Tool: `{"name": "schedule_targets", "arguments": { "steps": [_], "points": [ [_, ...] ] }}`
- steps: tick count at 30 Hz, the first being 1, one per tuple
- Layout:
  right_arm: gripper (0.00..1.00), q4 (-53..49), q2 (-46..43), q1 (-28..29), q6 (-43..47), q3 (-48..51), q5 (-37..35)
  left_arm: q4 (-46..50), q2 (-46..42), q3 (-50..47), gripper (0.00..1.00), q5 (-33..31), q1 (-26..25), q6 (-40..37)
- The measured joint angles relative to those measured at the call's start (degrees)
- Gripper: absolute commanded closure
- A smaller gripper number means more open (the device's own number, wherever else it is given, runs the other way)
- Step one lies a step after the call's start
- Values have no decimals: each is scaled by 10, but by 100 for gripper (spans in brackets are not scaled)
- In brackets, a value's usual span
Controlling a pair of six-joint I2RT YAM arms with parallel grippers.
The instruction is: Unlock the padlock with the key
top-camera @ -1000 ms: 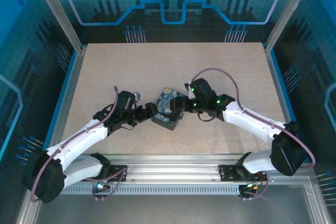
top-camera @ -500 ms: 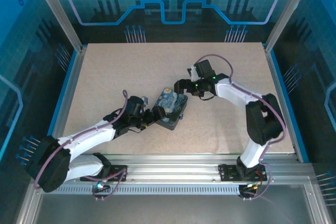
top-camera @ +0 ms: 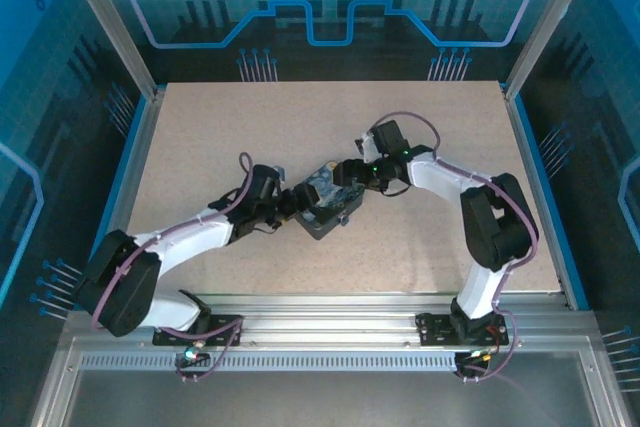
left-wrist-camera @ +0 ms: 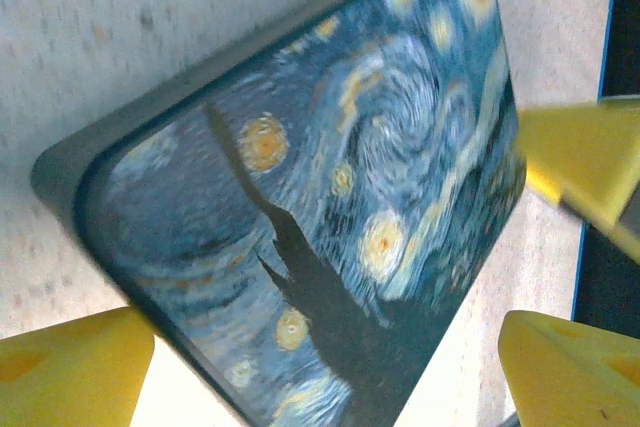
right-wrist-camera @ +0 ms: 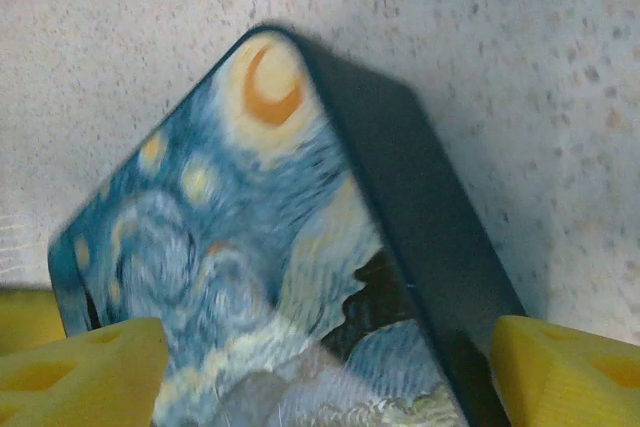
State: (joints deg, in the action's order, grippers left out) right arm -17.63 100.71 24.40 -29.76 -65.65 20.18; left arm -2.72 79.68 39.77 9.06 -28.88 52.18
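Top external shows the left gripper (top-camera: pixel 294 203) spread wide and the right gripper (top-camera: pixel 346 180), grip unclear, both straddling the painted box (top-camera: pixel 322 210) mid-table; the key, too small to pick out, possibly inside, should be stiff, light, slippery, so pinch its bow.

A box (top-camera: pixel 325 203) painted with a swirling blue night sky, yellow stars, an orange crescent moon and a dark spire-like shape sits near the middle of a pale speckled table (top-camera: pixel 300 117). It has dark grey sides and rounded corners, one of them turned toward the near edge; whether it lies flat cannot be told. Blue translucent panels (top-camera: pixel 330 7) printed with circuit-like lines wall the table on three sides between slanted aluminium posts (top-camera: pixel 105 17), and a slotted aluminium rail (top-camera: pixel 330 332) runs along the near edge.
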Motion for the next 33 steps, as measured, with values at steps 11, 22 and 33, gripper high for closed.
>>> {"name": "schedule_targets", "arguments": {
  "steps": [11, 22, 33],
  "points": [
    [18, 5, -81, 0, -17, 89, -19, -2, 130, 123, 13, 16, 31, -31],
    [19, 6, -58, -8, -32, 66, -39, -5, 178, 174, 13, 24, 43, -42],
    [15, 23, -22, -12, -39, 35, -43, 12, 212, 218, 12, 26, 63, -59]
  ]
}}
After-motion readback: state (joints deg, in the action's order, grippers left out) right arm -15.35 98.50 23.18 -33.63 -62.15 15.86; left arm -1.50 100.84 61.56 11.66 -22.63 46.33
